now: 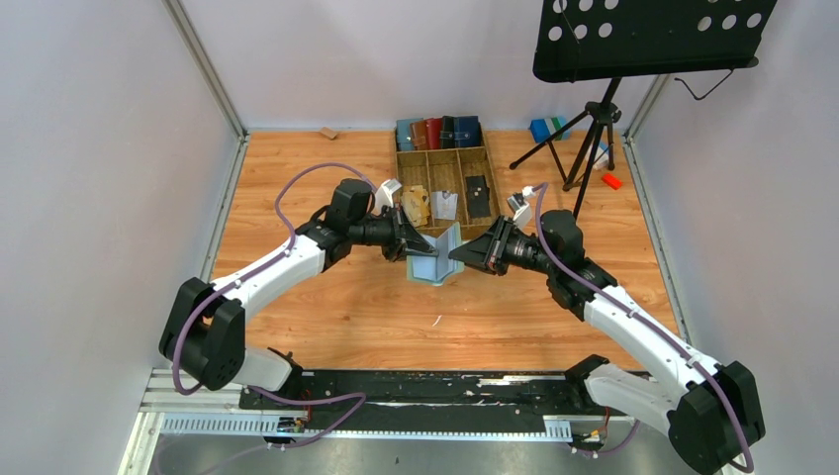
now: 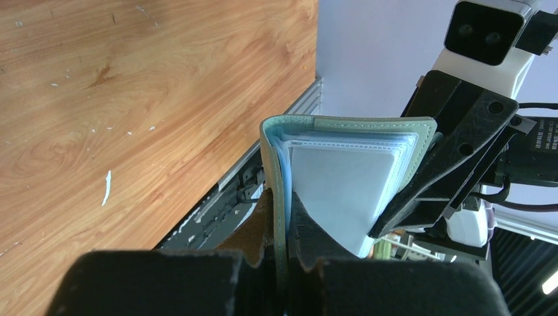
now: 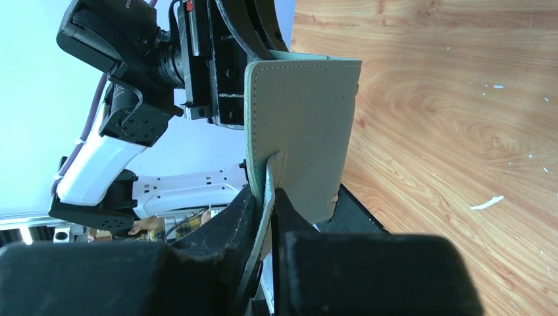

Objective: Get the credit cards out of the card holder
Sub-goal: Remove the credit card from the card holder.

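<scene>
The sage-green card holder [image 1: 435, 262] hangs open above the middle of the table, held between both arms. My left gripper [image 1: 416, 247] [image 2: 284, 205] is shut on one cover. Pale translucent sleeves [image 2: 349, 178] fan out inside, and no dark card shows in them. My right gripper [image 1: 463, 253] [image 3: 271, 199] is shut on the little tab at the edge of the other cover [image 3: 303, 125]. A dark flat rectangle, seemingly a credit card [image 1: 479, 196], lies in the right compartment of the wooden tray [image 1: 442, 163].
At the back of the tray stands a row of blue, brown and black wallets [image 1: 438, 132]. A tan wad [image 1: 416, 205] and a white item [image 1: 445, 205] lie in other compartments. A music stand's tripod [image 1: 592, 134] is at the back right. A white scrap [image 1: 436, 320] lies on the table.
</scene>
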Motion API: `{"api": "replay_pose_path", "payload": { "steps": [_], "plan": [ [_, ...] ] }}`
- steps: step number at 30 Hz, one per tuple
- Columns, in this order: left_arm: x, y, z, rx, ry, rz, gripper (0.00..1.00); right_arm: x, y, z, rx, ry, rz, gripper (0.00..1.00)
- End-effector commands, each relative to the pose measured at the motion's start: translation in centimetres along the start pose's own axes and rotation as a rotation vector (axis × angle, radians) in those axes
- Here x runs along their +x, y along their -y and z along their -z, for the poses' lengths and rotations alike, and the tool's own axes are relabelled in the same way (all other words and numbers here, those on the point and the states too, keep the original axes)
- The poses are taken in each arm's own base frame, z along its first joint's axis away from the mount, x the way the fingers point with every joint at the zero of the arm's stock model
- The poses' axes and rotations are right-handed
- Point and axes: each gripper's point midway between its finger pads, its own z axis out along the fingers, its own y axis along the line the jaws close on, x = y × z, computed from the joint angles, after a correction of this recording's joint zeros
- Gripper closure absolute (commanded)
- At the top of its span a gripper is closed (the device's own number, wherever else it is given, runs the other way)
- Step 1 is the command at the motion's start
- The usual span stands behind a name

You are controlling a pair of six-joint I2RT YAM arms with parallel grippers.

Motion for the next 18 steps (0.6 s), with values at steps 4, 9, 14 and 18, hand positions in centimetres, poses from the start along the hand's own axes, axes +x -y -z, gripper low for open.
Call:
{"api": "replay_pose_path", "payload": {
  "steps": [4, 9, 14, 18],
  "plan": [
    [-0.3, 3.0, 0.3, 0.078, -0.001, -0.075, 1.00, 0.0, -0.8, -0.3, 0.003, -0.029, 0.027, 1.00],
    [-0.3, 2.8, 0.2, 0.084, 0.001, -0.067, 1.00, 0.1, -1.0, -0.9, 0.021, -0.059, 0.038, 1.00],
    [-0.4, 2.4, 0.0, 0.078, 0.000, -0.058, 1.00, 0.4, -2.3, -2.0, 0.037, -0.097, 0.094, 1.00],
    [-0.4, 2.0, -0.3, 0.070, -0.004, -0.052, 1.00, 0.4, -2.1, -2.4, 0.130, -0.110, 0.131, 1.00]
  ]
}}
